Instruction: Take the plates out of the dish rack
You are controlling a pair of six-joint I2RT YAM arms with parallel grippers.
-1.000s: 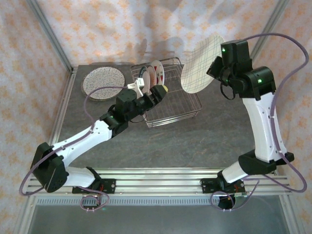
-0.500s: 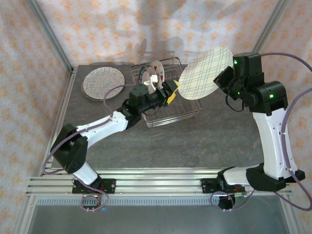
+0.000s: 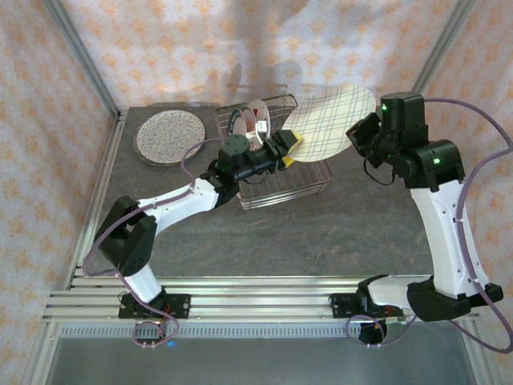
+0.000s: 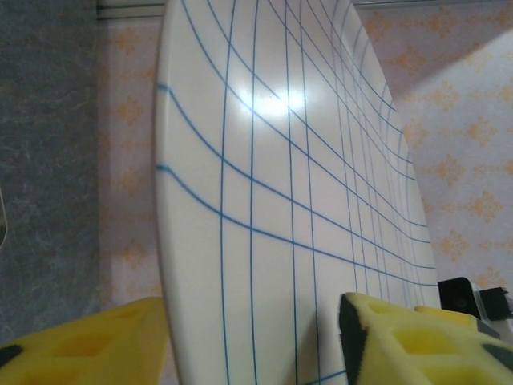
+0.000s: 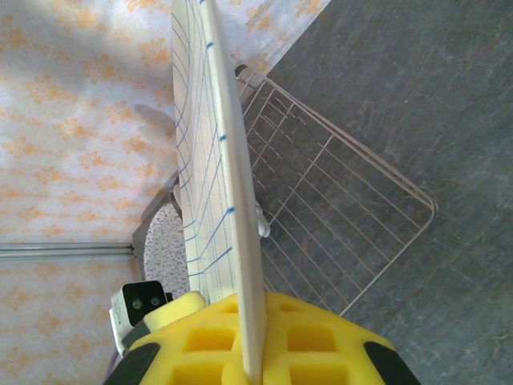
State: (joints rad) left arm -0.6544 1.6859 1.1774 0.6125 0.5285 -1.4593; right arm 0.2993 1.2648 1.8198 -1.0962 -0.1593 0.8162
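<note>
The beige plaid plate (image 3: 329,120) hangs tilted above the dish rack (image 3: 309,178), a silver wire basket. My right gripper (image 3: 354,130) is shut on its right rim; in the right wrist view the rim (image 5: 232,200) runs straight into the yellow pads (image 5: 192,341). My left gripper (image 3: 287,150) is open and straddles the plate's left edge. In the left wrist view the plate's face (image 4: 264,184) lies between the two yellow pads (image 4: 401,341), with a shadowed gap at the right one. More plates (image 3: 255,120) stand upright in the rack's back left.
A grey speckled plate (image 3: 168,136) lies flat on the table at the back left, also seen beyond the rack (image 5: 345,192) as a speckled disc (image 5: 160,241). Patterned cloth walls close the back and sides. Grey tabletop (image 3: 337,224) stretches in front of the rack.
My left arm has reached right from the rack's left side to the plaid plate, its jaws narrowing around the edge. My right arm has tilted the plate down and leftward.
</note>
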